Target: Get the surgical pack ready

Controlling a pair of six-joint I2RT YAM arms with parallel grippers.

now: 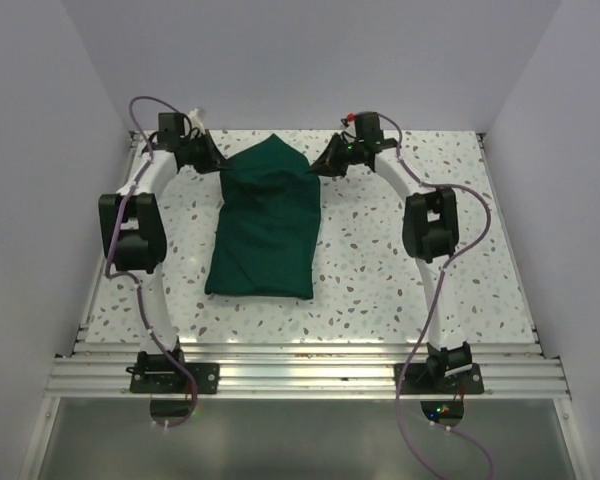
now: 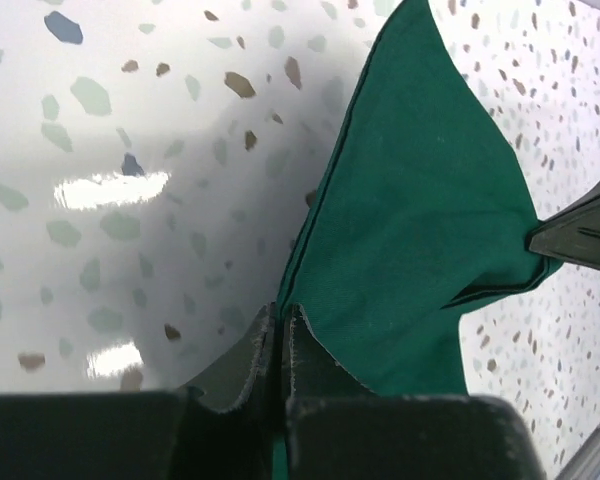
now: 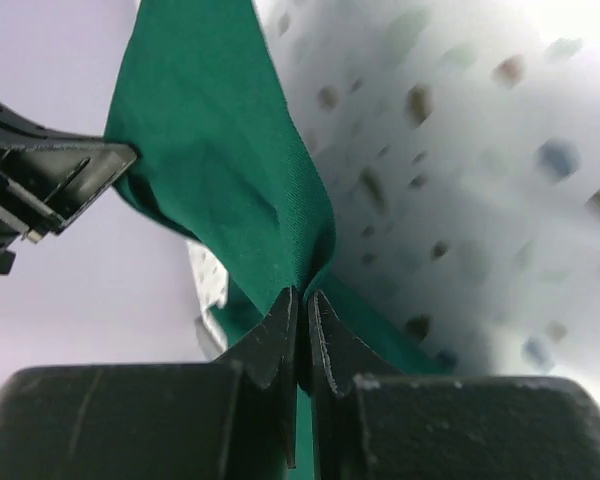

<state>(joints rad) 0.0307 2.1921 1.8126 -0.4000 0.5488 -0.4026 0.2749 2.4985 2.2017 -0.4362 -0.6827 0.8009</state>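
The surgical pack is a dark green cloth (image 1: 265, 220) lying lengthwise on the speckled table, its far end lifted into a peak. My left gripper (image 1: 220, 166) is shut on the cloth's far left edge; in the left wrist view the cloth (image 2: 420, 230) runs pinched between the closed fingers (image 2: 280, 320). My right gripper (image 1: 323, 164) is shut on the far right edge, and the cloth (image 3: 220, 170) rises from between its closed fingers (image 3: 302, 305). Each wrist view shows the other gripper's tip holding the opposite side. No instruments or tray are visible.
The speckled table (image 1: 380, 270) stretches around the cloth. White walls close in on the left, right and back. A metal rail (image 1: 300, 365) with the arm bases runs along the near edge.
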